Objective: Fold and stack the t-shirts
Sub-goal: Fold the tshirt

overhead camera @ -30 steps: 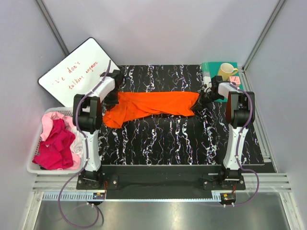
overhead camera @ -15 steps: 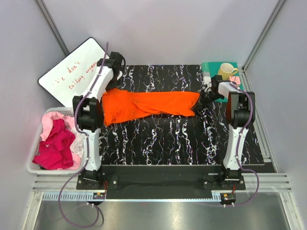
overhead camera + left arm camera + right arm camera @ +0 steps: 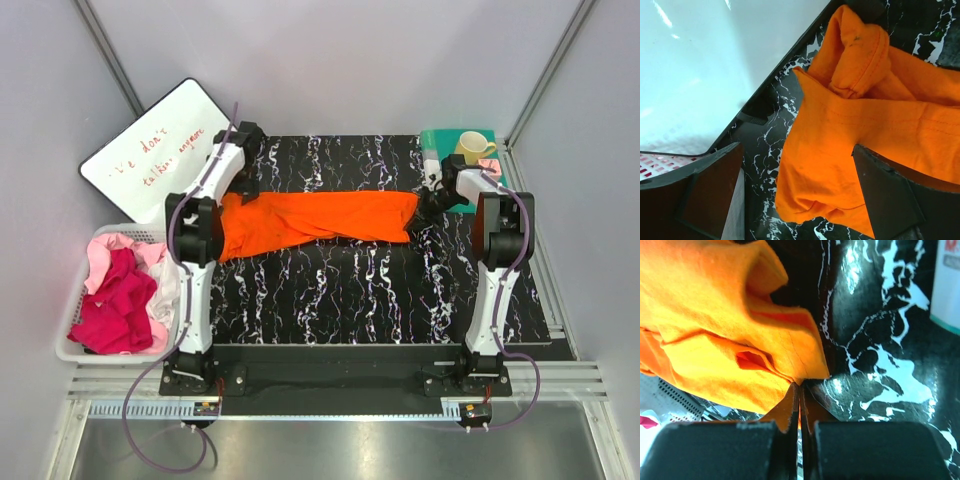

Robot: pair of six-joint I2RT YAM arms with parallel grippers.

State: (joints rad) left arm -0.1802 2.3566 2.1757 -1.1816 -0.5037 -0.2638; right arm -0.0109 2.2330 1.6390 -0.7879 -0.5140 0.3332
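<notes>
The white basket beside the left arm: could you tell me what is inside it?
A crumpled magenta t-shirt lies over pale pink cloth in the basket; anything beneath them is covered.

Between the closed fingers of the right gripper (image 3: 800, 402), the pinched edge of the bright orange cloth t-shirt (image 3: 725, 335) vanishes from sight. At the left gripper (image 3: 797, 200), that shirt runs off the view's right side and under the dark right finger (image 3: 890, 200). Left of it, the red handwriting on the white board (image 3: 160, 150) reads roughly 'we don't talk anymore'.

Bright orange t-shirt (image 3: 330, 218), black white-veined marble mat (image 3: 350, 290), magenta and pale pink t-shirts (image 3: 115, 305), yellow mug (image 3: 472, 148)
</notes>
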